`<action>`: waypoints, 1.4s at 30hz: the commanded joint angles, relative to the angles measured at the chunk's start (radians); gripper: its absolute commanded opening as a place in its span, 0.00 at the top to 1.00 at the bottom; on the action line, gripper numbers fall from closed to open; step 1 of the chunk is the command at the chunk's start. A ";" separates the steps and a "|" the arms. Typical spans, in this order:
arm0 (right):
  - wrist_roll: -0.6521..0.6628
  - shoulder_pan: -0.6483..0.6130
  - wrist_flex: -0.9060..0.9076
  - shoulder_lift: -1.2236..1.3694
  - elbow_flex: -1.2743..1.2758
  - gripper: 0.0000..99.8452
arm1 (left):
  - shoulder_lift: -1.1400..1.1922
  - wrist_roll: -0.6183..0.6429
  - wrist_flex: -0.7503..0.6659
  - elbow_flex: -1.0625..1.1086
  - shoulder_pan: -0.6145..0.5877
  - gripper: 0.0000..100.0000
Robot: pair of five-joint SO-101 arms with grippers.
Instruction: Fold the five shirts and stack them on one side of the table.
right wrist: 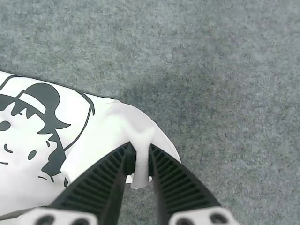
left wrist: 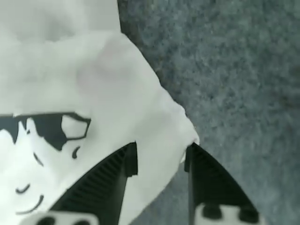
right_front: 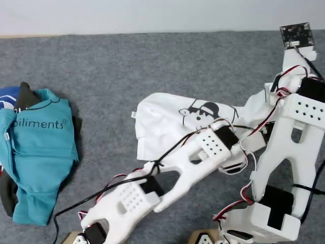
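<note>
Here, right hand (right wrist: 139, 152) pinching white shirt (right wrist: 101, 133) edge, open grey mat (right wrist: 225, 70) beyond.

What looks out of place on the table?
The teal shirt at the left lies crooked and rumpled over darker shirts, no neat stack. The white shirt is bunched, a fold pinched in the right gripper.

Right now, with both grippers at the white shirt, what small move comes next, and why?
Probably close the left gripper: its jaws stand open astride the edge of the white shirt, while the right gripper is shut on a pinch of it. Both need a hold before lifting the fold.
</note>
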 commanded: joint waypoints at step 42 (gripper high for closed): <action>-0.002 -0.134 0.013 -0.004 0.008 0.99 | -0.738 -0.170 0.396 0.360 -0.519 1.00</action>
